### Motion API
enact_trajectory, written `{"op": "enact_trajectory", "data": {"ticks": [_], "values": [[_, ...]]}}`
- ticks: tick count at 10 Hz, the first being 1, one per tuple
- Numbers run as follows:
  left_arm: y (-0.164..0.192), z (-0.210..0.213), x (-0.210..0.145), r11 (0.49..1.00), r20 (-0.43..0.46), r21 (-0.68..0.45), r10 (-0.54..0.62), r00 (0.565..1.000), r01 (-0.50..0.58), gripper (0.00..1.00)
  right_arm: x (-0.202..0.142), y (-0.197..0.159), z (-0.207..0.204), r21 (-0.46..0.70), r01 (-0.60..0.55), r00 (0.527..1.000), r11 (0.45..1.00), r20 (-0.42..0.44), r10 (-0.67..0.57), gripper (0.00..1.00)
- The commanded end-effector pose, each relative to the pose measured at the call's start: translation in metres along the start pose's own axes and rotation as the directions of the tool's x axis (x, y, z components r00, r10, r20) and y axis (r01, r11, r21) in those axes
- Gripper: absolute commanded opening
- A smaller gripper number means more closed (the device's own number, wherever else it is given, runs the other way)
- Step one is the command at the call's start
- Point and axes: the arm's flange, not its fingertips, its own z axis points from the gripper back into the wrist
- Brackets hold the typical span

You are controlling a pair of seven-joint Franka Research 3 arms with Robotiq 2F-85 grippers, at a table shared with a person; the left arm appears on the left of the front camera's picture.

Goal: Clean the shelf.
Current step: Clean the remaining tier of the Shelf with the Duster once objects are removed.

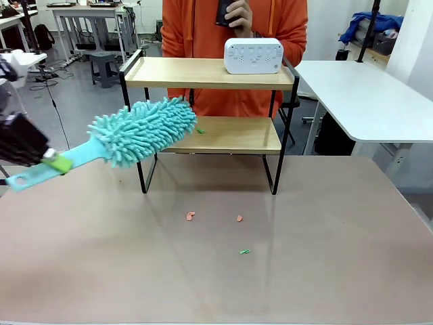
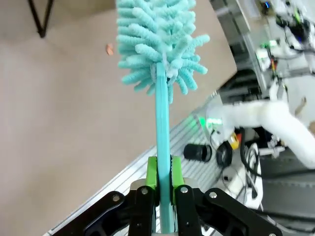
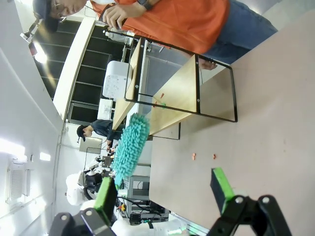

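White box (image 1: 253, 55), orange scraps (image 1: 190, 216), green scrap (image 1: 244, 252) on tan tabletop (image 1: 325, 264), person (image 1: 193, 27) in orange hoodie

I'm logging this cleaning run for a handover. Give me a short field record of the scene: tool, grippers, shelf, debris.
left gripper: shut on the duster handle
duster: teal, fluffy head at the left end of the shelf, level with the lower board; contact unclear
right gripper: open, empty
top board: white device standing on it
lower board: green scrap near its left end
table: two orange scraps and a green bit in front of the shelf
person: behind the shelf, orange top
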Motion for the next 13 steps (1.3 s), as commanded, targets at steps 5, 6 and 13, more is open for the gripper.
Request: {"op": "enact_trajectory", "data": {"ticks": [5, 6, 13], "values": [[0.010, -0.072, 0.031, 0.985, 0.242, 0.101, 0.114, 0.964, -0.142, 0.13, 0.003, 0.000, -0.002, 0.022, -0.023, 1.000, 1.000, 0.013, 0.022, 1.00], [0.011, -0.082, 0.037, 0.980, 0.271, 0.135, 0.106, 0.957, -0.147, 0.13, 0.003, 0.000, -0.002, 0.022, -0.023, 1.000, 1.000, 0.013, 0.022, 1.00], [0.019, -0.119, 0.058, 0.939, 0.293, 0.293, 0.089, 0.952, -0.178, 0.13, 0.003, 0.000, -0.002, 0.022, -0.023, 1.000, 1.000, 0.013, 0.022, 1.00]]}}
